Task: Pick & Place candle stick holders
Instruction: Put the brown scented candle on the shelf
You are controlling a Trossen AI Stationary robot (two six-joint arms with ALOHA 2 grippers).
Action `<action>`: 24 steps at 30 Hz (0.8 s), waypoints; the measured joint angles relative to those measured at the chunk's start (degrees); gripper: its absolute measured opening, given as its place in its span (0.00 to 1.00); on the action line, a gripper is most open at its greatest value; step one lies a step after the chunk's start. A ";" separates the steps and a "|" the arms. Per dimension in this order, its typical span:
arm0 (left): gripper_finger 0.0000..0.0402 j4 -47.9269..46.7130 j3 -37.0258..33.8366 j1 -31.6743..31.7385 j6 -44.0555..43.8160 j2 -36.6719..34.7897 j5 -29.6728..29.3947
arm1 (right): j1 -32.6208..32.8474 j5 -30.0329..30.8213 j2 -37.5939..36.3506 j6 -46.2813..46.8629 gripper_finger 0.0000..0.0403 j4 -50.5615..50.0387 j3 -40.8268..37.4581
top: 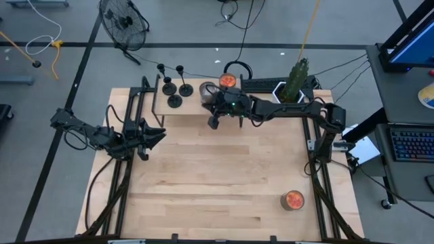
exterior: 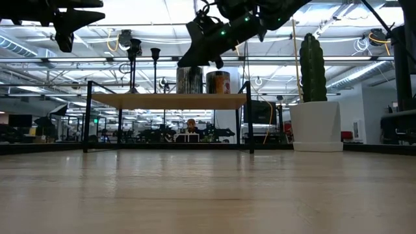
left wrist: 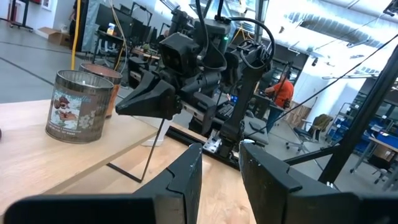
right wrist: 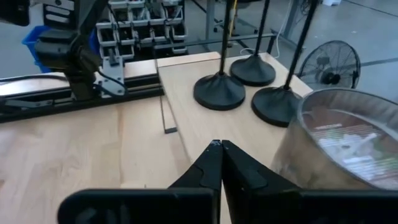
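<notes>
Three matte-black candle stick holders (top: 175, 91) stand on their round bases at the left end of a raised wooden shelf (top: 190, 108) at the table's far side. The right wrist view shows their bases (right wrist: 219, 92) and thin stems. My right gripper (right wrist: 221, 167) is shut and empty. It hovers over the shelf's right part (top: 214, 119), beside a candle tin (right wrist: 342, 143), and points toward the holders. My left gripper (left wrist: 221, 168) is open and empty. It is held above the table's left side (top: 150, 135).
Two candle tins (top: 207, 90) (top: 228, 81) stand on the shelf to the right of the holders. A third candle (top: 293, 200) sits at the table's near right. A cactus in a white pot (top: 296, 80) stands at the far right. The bare wooden tabletop (top: 217, 176) lies between the arms.
</notes>
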 joint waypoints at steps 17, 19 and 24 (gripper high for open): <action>0.28 0.00 0.00 -0.01 0.13 0.00 -0.03 | -3.50 0.09 0.00 0.02 0.00 0.31 0.00; 0.28 -0.02 0.00 0.00 0.64 -0.01 -0.04 | -3.85 0.11 0.00 -0.02 0.00 0.31 0.01; 0.28 -0.01 0.00 0.00 1.42 0.00 -0.04 | -4.73 0.37 -0.02 -0.04 0.00 0.33 0.01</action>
